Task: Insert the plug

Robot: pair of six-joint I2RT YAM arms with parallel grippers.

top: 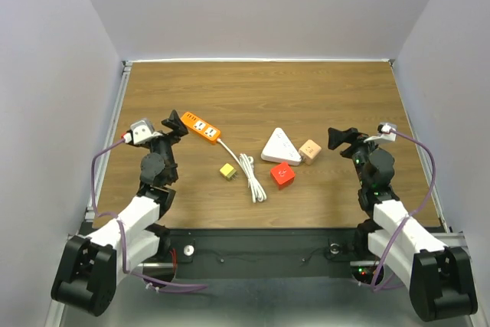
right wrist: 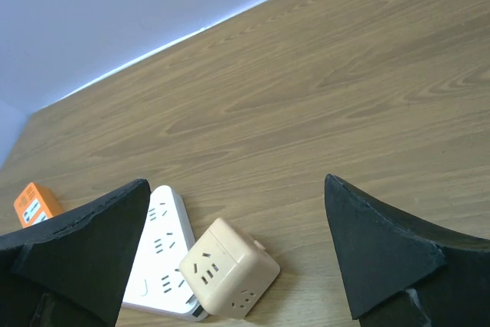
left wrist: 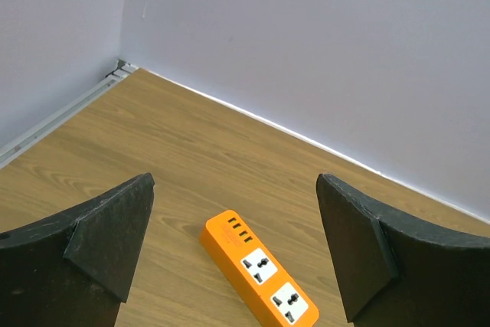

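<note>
Left end effector (left wrist: 234,189) and right end effector (right wrist: 236,183) gape wide, empty.

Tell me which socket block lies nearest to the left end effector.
The orange power strip, beside the left end effector. The white triangle, beige cube, red cube and yellow cube lie farther away.

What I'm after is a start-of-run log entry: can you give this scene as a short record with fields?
surface: wooden table
left gripper: open, empty, near the orange power strip
right gripper: open, empty, near the beige cube socket
white cord: bundled, runs from the power strip
yellow plug: loose, just left of the cord
white triangular socket: beside the beige cube
red cube: nearer the arms than the triangle
plug inserted: not yet
</note>
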